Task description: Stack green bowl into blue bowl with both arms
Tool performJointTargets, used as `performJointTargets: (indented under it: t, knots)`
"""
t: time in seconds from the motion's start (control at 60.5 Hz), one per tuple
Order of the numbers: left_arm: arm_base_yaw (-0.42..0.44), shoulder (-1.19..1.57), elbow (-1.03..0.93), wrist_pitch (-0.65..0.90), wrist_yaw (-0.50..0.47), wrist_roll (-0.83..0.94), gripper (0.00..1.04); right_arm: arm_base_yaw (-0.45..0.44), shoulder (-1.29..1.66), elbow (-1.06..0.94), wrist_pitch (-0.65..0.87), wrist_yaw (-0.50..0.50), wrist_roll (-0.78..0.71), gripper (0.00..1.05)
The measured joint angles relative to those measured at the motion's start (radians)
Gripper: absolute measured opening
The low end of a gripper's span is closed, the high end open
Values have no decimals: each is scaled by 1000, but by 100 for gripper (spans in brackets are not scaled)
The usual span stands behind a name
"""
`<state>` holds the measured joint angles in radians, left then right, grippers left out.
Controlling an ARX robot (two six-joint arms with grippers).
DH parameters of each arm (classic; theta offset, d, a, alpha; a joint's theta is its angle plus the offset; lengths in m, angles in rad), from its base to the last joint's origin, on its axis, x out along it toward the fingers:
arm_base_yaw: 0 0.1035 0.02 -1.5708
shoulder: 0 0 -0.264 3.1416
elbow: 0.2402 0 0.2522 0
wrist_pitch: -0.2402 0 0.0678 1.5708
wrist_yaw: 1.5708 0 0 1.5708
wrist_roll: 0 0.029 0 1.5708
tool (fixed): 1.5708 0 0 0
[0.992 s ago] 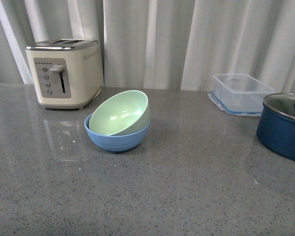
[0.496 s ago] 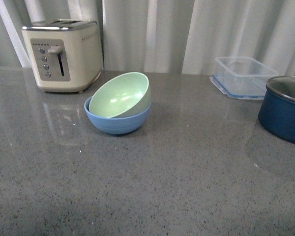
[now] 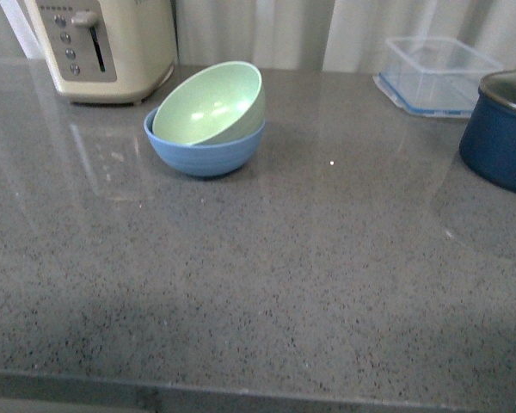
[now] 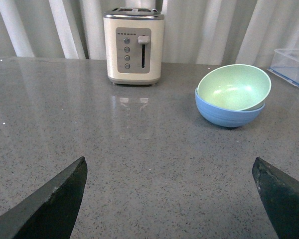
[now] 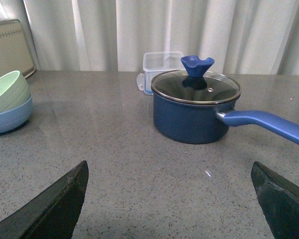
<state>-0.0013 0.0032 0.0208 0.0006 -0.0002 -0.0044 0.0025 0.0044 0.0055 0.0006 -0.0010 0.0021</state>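
The pale green bowl (image 3: 210, 102) rests tilted inside the light blue bowl (image 3: 205, 151) on the grey counter, its opening leaning toward the camera. The left wrist view shows the green bowl (image 4: 233, 87) in the blue bowl (image 4: 228, 113) well ahead of my left gripper (image 4: 169, 164), which is open over bare counter. My right gripper (image 5: 169, 164) is open too, over bare counter, with the green bowl (image 5: 8, 92) and blue bowl (image 5: 10, 116) far off to one side. Neither arm shows in the front view.
A cream toaster (image 3: 103, 47) stands behind the bowls. A clear plastic container (image 3: 439, 73) sits at the back right. A dark navy pot (image 5: 197, 112) with glass lid and long handle (image 5: 266, 125) stands ahead of my right gripper. The counter's front edge (image 3: 241, 391) is near.
The front view has tilted downward: the bowls, toaster and pot have shifted up in the picture and the counter's front edge has come into view. The bowls themselves have not moved.
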Motion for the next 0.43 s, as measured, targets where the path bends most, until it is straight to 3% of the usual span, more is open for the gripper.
performJointTargets:
  t: [0.43]
  knots:
    - [0, 0, 0, 0, 0, 0, 98, 0, 0, 0, 0, 0, 0, 95]
